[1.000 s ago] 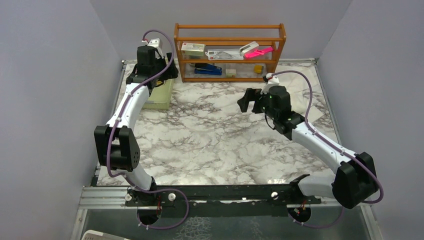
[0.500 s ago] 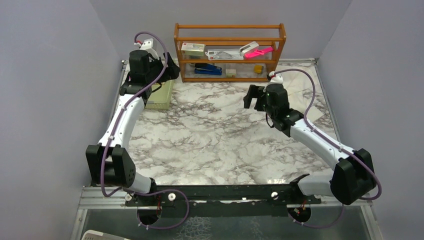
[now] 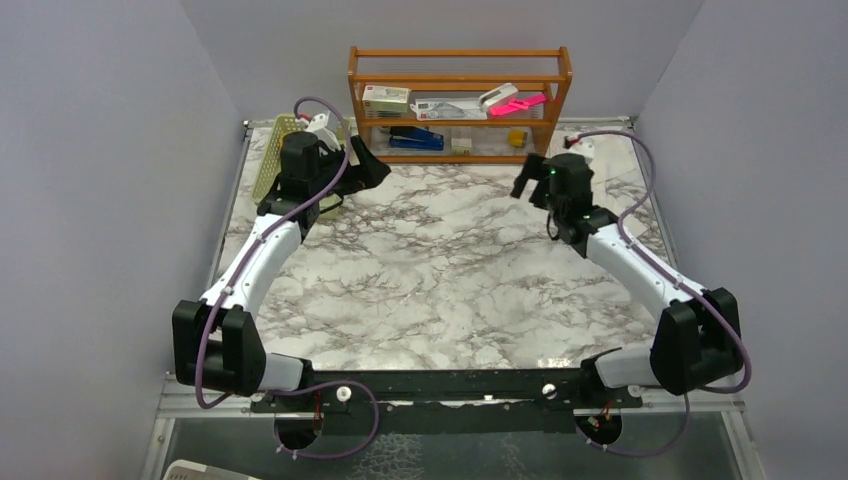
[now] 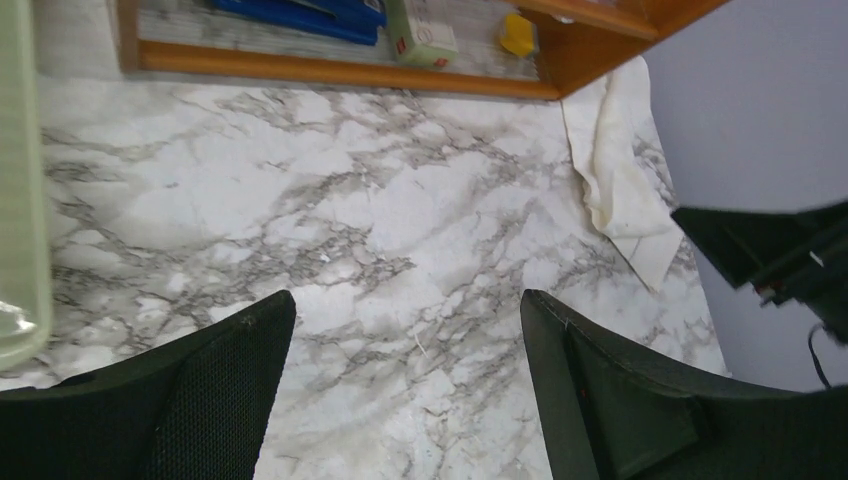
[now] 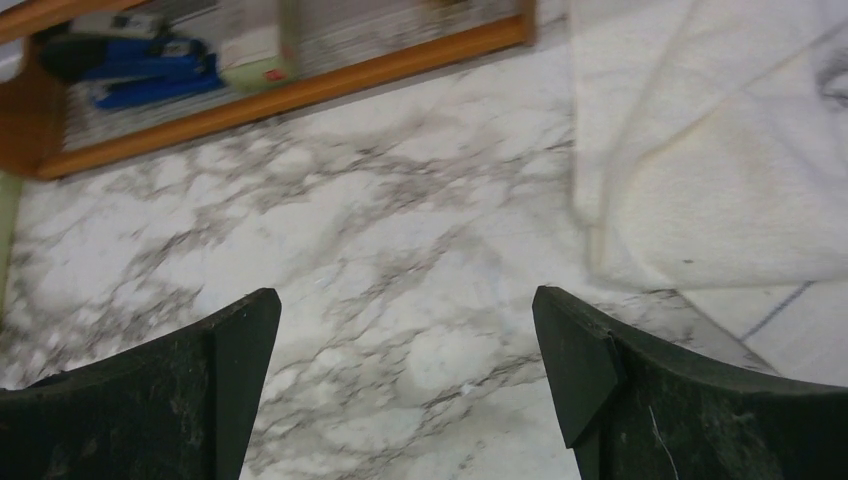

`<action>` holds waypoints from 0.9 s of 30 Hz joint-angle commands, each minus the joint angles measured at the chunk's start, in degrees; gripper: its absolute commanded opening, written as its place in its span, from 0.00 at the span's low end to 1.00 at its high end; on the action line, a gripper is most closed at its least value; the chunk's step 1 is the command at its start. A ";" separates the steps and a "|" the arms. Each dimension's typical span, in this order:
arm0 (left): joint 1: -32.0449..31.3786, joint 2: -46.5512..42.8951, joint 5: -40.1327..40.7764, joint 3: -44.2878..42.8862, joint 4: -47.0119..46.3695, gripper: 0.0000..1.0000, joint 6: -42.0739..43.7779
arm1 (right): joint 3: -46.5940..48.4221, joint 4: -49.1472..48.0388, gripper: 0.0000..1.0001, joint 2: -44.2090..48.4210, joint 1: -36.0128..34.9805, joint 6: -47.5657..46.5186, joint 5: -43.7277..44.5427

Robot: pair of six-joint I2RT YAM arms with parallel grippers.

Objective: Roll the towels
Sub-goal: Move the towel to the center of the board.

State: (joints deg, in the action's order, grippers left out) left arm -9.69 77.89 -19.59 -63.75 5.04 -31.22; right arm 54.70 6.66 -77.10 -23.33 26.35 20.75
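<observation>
The cream-white towel (image 5: 720, 150) lies crumpled on the marble at the back right, next to the shelf's right end. It also shows in the left wrist view (image 4: 620, 190) and in the top view (image 3: 612, 165), partly behind my right arm. My right gripper (image 3: 525, 178) is open and empty, hovering just left of the towel; bare marble lies between its fingers in the right wrist view (image 5: 405, 295). My left gripper (image 3: 370, 165) is open and empty over bare marble (image 4: 405, 300), just right of the green basket. The mustard-yellow towel is in the green basket, mostly hidden behind my left arm.
A green plastic basket (image 3: 272, 160) stands at the back left; its edge shows in the left wrist view (image 4: 20, 200). A wooden shelf (image 3: 460, 105) with boxes, a blue stapler and pink items stands along the back wall. Grey walls enclose the table.
My left gripper has swung from over the basket to the right, out over the marble. My right gripper has moved back and to the right, toward the cream towel. Both stayed open.
</observation>
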 commanded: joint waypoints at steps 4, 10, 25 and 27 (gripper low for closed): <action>-6.79 -0.51 -2.50 2.12 -3.50 0.91 -2.18 | 2.75 1.93 0.98 -5.80 16.40 8.77 1.46; -9.77 1.21 -2.58 1.77 -2.46 0.91 -1.54 | 18.10 15.11 1.00 -22.05 20.67 11.11 11.66; -11.44 2.69 -2.49 0.91 1.17 0.91 1.03 | 27.65 13.57 0.96 -40.25 22.00 5.83 4.28; -11.47 2.58 -2.23 0.51 2.23 0.91 1.41 | 26.48 11.97 0.83 -40.02 22.11 5.38 3.36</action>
State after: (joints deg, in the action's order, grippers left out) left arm -20.78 80.05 -21.19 -61.91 5.37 -31.48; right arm 82.96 23.94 -116.99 -1.48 33.87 27.07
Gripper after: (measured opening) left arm 0.913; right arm 0.924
